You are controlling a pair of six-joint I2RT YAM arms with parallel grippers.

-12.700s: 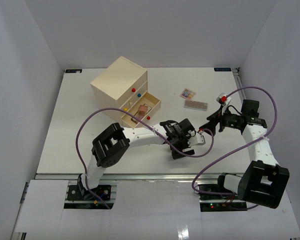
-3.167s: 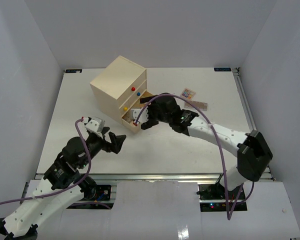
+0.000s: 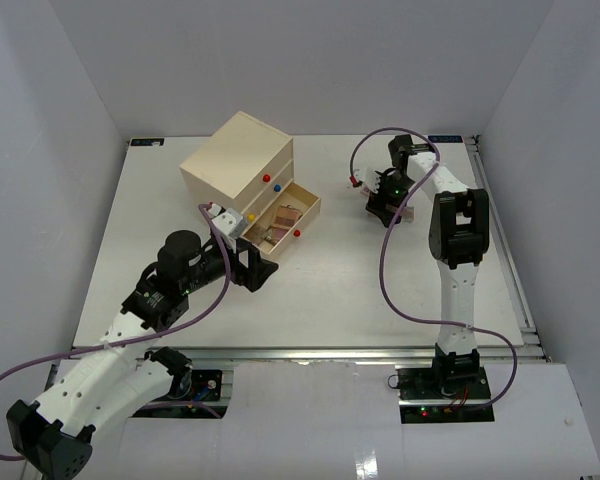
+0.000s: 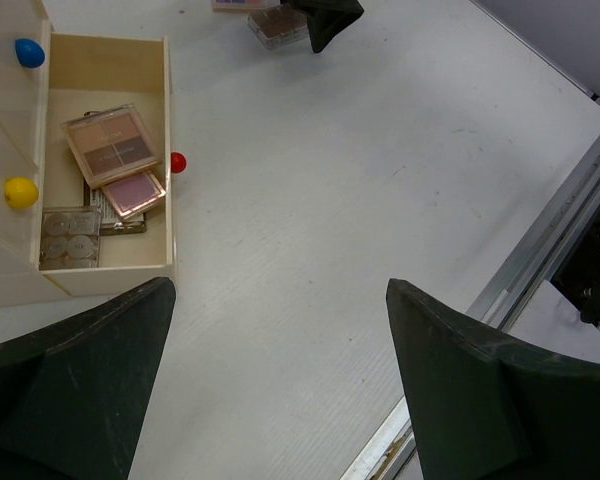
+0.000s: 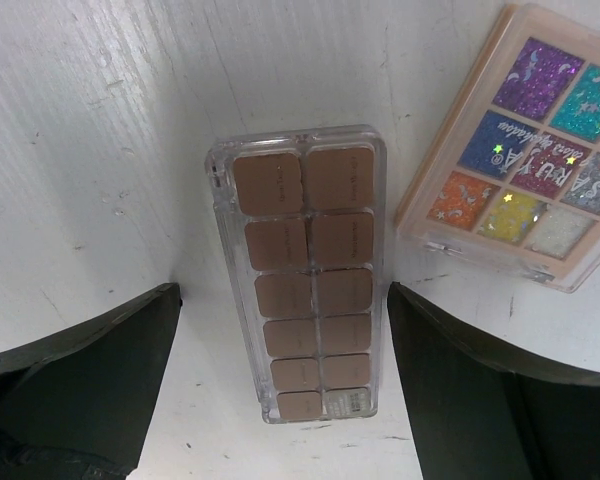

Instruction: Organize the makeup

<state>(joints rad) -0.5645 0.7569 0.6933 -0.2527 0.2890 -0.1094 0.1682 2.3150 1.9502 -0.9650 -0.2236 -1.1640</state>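
palette (image 5: pixel 305 272) | clear case | two columns tan pans | flat on table (image 5: pixel 100 120)

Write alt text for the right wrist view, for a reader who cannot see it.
The open right gripper hovers over a long clear plastic palette of brown pans on the white table, its end between the dark fingers. A peach palette of glitter colours lies beside it, upper right, not touching.

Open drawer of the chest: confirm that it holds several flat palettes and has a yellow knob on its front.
One detail is wrong. The open drawer does hold several flat palettes, but the knob on its front is red, not yellow. The yellow knob sits further back on the chest. The left wrist view shows this.
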